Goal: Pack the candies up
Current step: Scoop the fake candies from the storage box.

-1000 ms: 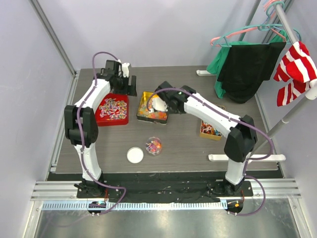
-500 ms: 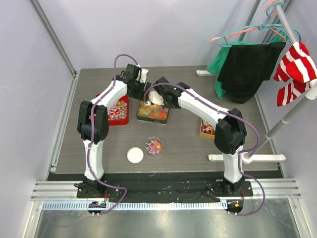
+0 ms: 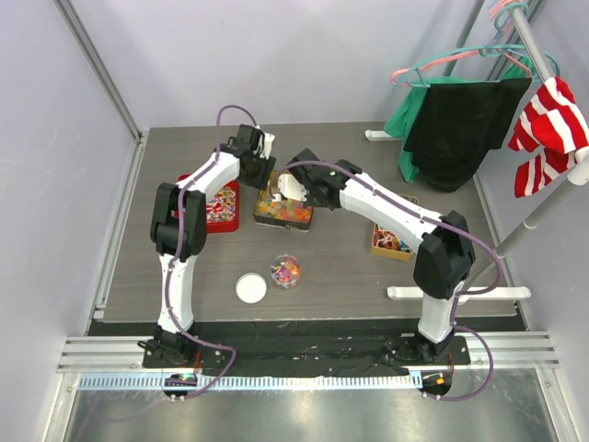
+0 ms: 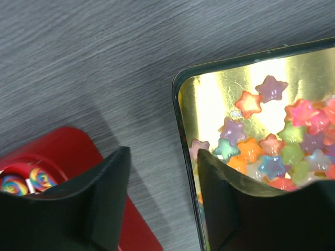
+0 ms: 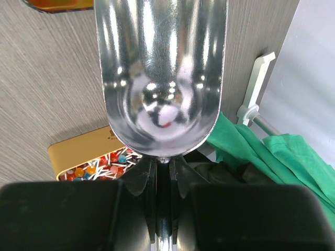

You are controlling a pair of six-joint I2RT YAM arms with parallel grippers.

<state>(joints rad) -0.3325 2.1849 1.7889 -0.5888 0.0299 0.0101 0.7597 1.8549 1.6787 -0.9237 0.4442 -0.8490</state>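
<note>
Fingers of the left gripper (image 4: 162, 157) stand spread astride the gold tin (image 4: 181, 120) wall that faces the red tray (image 4: 73, 151), so closing there would likely pinch that wall. Just beyond lie the candies (image 4: 261, 151), glossy star gummies heaped inside the tin. At its far edge the right gripper (image 5: 163, 175) clamps a steel scoop (image 5: 162, 78).

The grey table (image 3: 340, 267) carried a red tray (image 3: 221, 210) far left, a gold tin (image 3: 285, 214) beside it, a yellow box (image 3: 391, 244) at right, and nearer, a clear cup (image 3: 286, 271) beside a white lid (image 3: 250, 288).
</note>
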